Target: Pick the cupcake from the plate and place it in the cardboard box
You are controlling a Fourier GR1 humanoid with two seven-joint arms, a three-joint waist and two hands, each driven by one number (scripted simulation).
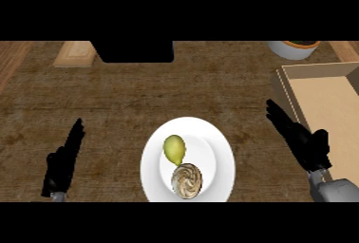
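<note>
Brown bench (pixel 140 104): cupcake (pixel 187 181) on white plate (pixel 217 156), cardboard box (pixel 329 114) right. Left robot hand (pixel 61 163), right robot hand (pixel 300 137) both open, empty.

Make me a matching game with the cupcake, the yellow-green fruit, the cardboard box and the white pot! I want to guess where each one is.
Things:
1. cupcake
2. yellow-green fruit
3. cardboard box
4. white pot

Places:
A. far right corner of the counter
B. near part of the plate
C. right side, beside the right hand
D. plate's middle, just beyond the swirly treat

Pairs: 1-B, 2-D, 3-C, 4-A
</note>
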